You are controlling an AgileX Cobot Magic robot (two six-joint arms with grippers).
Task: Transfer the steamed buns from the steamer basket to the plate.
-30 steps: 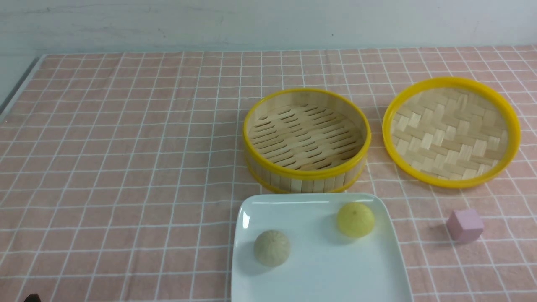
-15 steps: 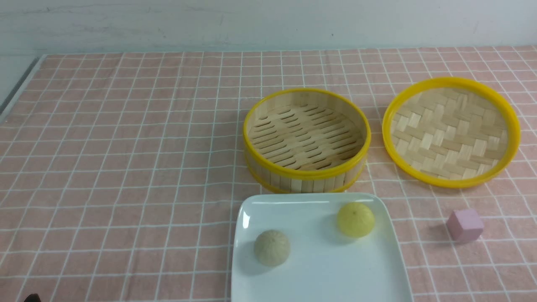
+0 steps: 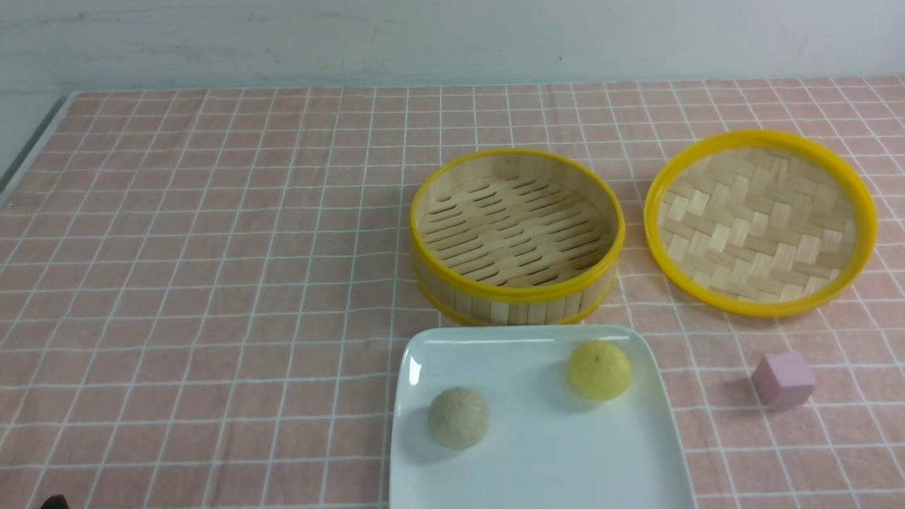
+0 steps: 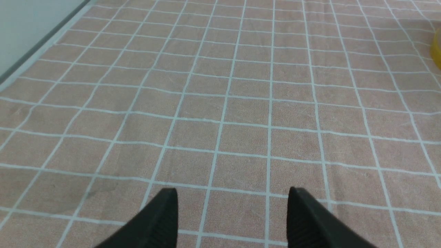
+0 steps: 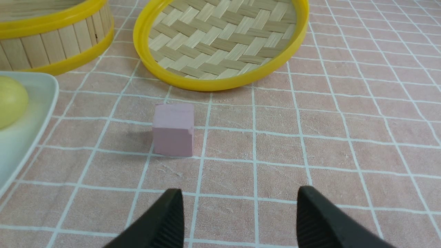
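Note:
The yellow bun (image 3: 599,370) and the greyish-beige bun (image 3: 458,417) both sit on the white plate (image 3: 537,466) at the front. The steamer basket (image 3: 517,283) stands just behind the plate with nothing in it. Only a dark tip of my left gripper shows in the front view, at the bottom left corner. My left gripper (image 4: 232,198) is open and empty over bare checked cloth. My right gripper (image 5: 239,197) is open and empty over the cloth, near the pink cube (image 5: 173,130); the plate's edge (image 5: 41,117), the yellow bun (image 5: 10,101) and the basket wall (image 5: 51,44) show in that view.
The woven bamboo lid (image 3: 761,221) lies upturned to the right of the basket, also in the right wrist view (image 5: 220,38). The pink cube (image 3: 783,379) sits right of the plate. The pink checked cloth covers the table; its left edge (image 3: 28,148) shows.

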